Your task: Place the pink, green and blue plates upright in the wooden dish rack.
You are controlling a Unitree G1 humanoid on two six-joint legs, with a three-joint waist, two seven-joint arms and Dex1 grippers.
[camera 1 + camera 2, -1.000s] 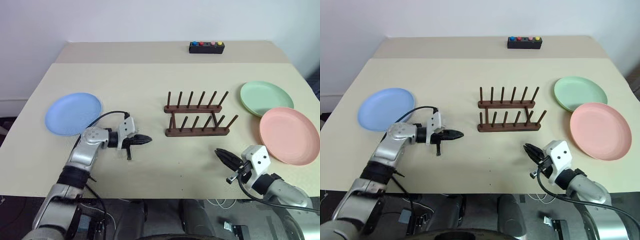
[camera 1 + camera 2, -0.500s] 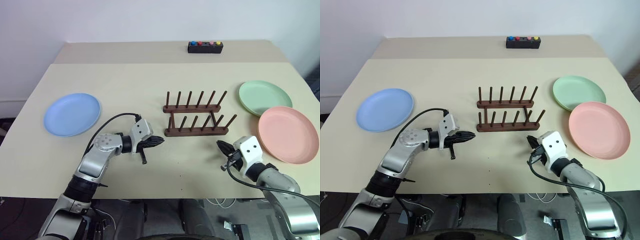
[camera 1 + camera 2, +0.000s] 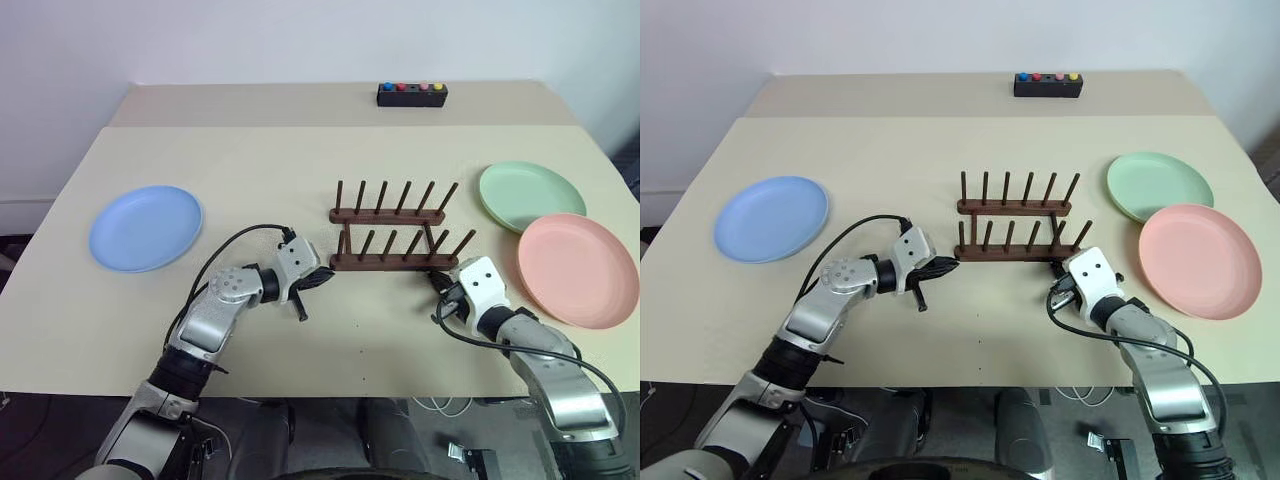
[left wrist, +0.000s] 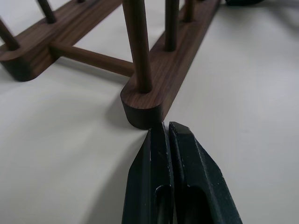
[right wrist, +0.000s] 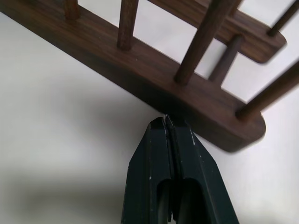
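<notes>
Table (image 3: pixel 300 170): beige top, spreading across nearly the whole frame in the head views; bare matte surface.
Seam (image 3: pixel 250 127): a straight line crossing the tabletop near the upper part of the frame, splitting a narrower back section from the wide front one.
Button box (image 3: pixel 412 94): small and black, sitting at upper centre-right on the back section of the table, lying flat with its long side across the frame.
Buttons: a row of coloured caps on top, blue, red, pink and yellow.
Wall (image 3: pixel 300 40): plain white, along the top of the frame behind the table.
</notes>
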